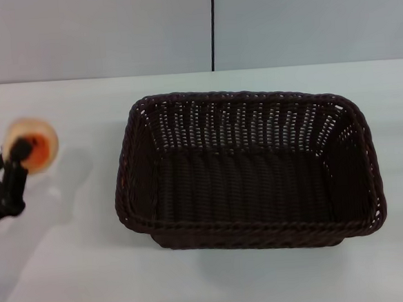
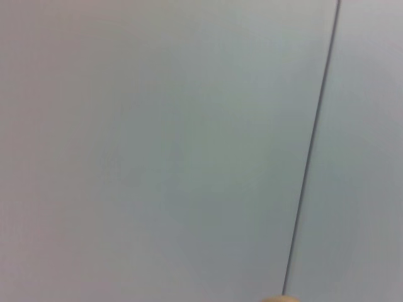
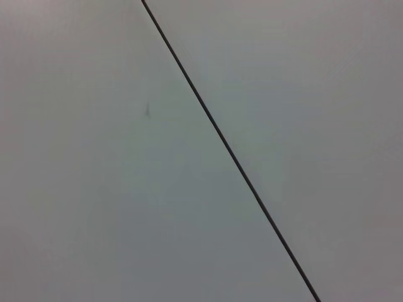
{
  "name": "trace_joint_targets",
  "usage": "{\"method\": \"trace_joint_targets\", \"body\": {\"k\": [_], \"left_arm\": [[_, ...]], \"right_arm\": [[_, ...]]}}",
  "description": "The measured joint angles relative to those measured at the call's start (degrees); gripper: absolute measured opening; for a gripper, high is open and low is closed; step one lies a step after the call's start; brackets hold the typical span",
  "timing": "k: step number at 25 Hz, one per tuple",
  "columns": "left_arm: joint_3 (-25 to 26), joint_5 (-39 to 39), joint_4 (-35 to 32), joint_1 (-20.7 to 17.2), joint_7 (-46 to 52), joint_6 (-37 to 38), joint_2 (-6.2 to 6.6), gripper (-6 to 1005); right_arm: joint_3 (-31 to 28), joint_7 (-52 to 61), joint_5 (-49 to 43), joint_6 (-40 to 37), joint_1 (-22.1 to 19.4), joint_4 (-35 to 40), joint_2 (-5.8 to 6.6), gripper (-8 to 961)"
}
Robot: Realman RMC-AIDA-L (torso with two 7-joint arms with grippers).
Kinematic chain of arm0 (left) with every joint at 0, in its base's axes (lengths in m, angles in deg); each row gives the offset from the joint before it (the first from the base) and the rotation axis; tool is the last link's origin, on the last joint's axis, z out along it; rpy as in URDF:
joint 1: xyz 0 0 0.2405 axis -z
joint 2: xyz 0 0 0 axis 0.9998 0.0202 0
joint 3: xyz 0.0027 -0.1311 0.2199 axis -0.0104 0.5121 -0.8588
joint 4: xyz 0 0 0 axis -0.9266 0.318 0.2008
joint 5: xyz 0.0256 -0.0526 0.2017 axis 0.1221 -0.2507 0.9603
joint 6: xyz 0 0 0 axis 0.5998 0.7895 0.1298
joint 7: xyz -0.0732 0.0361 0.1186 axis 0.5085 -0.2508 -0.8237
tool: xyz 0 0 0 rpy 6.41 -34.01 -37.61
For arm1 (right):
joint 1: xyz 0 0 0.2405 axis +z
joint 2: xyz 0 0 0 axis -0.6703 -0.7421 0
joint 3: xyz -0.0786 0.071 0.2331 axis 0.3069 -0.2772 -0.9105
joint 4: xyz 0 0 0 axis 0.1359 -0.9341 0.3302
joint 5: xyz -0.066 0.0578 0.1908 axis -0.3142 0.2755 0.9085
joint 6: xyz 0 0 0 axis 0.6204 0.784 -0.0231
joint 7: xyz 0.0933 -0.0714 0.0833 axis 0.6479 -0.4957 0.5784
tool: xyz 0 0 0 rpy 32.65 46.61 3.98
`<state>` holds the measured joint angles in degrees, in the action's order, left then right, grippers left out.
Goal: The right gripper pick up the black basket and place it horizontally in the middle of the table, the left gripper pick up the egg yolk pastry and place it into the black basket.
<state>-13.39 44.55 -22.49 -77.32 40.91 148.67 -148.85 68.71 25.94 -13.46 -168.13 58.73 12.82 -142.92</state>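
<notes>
The egg yolk pastry [image 1: 32, 142] sits at the far left of the head view, pinched in the left gripper [image 1: 16, 158], whose dark fingers close across its orange-red face; it appears to be lifted off the table [image 1: 71, 270], with a soft shadow lying beneath and beside it, well apart from the black basket [image 1: 248, 168]. That basket already rests lengthwise across the middle of the white surface, empty, its open mouth facing up. The right gripper is not in view, and its wrist camera shows only a pale wall with a thin dark seam. The main risk from here, as I judge it, is the carry: the bun is held by a narrow grip near one edge, so it could pivot or slip out before reaching the basket, or be crushed if squeezed harder. A low pass might also catch the near-left rim and nudge the basket askew. The pastry looks round, pale beige and soft, with a glossy orange patch. The basket is dark woven wicker, rectangular, with openwork sloping sides, a thick braided rim and a tighter-woven floor; the tabletop is plain, smooth and matte
</notes>
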Motion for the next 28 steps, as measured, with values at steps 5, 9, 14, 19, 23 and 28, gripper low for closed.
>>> {"method": "trace_joint_targets", "body": {"k": [5,9,14,19,23,28], "left_arm": [[-0.80,0.94,1.87,4.64,2.26,3.64,-0.10,75],[-6.82,1.59,4.29,9.29,2.65,2.20,-0.36,64],[-12.53,1.63,7.51,13.36,2.19,-2.94,-0.57,84],[-13.43,1.70,8.19,13.88,2.16,-3.53,-0.51,111],[-13.17,1.44,7.96,13.41,2.15,-2.29,-0.40,205],[-8.81,0.41,7.21,11.20,1.64,1.34,-0.20,492]], "right_arm": [[0.01,0.15,0.00,-0.15,-0.02,0.00,0.01,351],[0.00,0.18,0.00,-0.05,-0.03,0.00,-0.02,351],[0.10,0.18,-0.16,0.13,-0.03,0.00,-0.05,351],[0.18,0.18,-0.21,0.05,-0.03,-0.67,-0.07,351],[0.18,0.18,-0.24,0.15,0.01,-0.71,-0.06,351],[0.02,0.18,-0.26,0.20,0.24,-0.71,-0.01,351]]}}
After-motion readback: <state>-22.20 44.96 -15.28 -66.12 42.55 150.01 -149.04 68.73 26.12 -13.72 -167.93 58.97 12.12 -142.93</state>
